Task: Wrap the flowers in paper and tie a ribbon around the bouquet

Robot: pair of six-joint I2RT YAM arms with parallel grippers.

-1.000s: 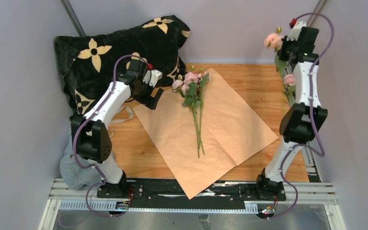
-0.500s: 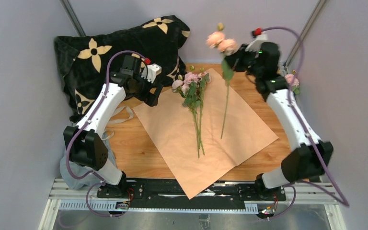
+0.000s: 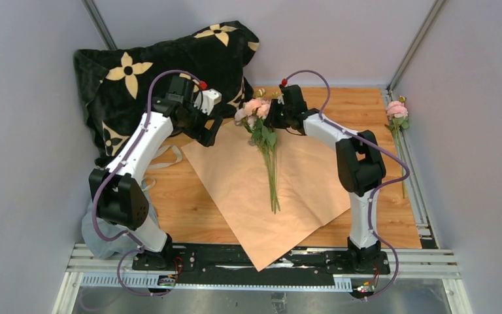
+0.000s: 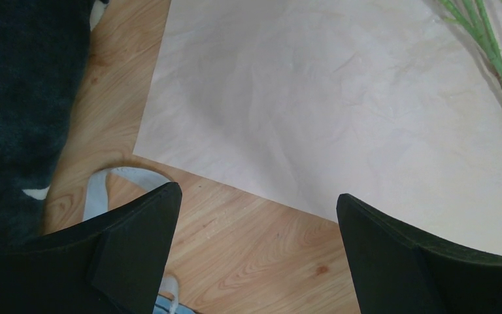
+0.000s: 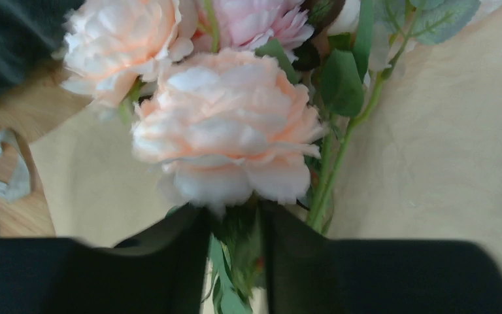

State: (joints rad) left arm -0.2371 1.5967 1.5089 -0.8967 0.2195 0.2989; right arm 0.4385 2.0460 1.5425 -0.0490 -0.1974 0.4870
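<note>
Flowers (image 5: 225,131) stem pinched in narrow right jaws above paper (image 5: 444,144); left jaws wide over paper corner

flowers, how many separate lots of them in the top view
2: a bunch on the tan paper, right claw at its blooms, and a sprig at the table's right edge. The arm may hide more.

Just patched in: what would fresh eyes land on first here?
The big tan paper lying diagonally on the table, with a bunch of pink flowers on its far corner. The right gripper sits at the blooms, a stem between its fingers. A black pillow with tan flower prints fills the far left corner, and a lone flower lies at the table's right edge.
</note>
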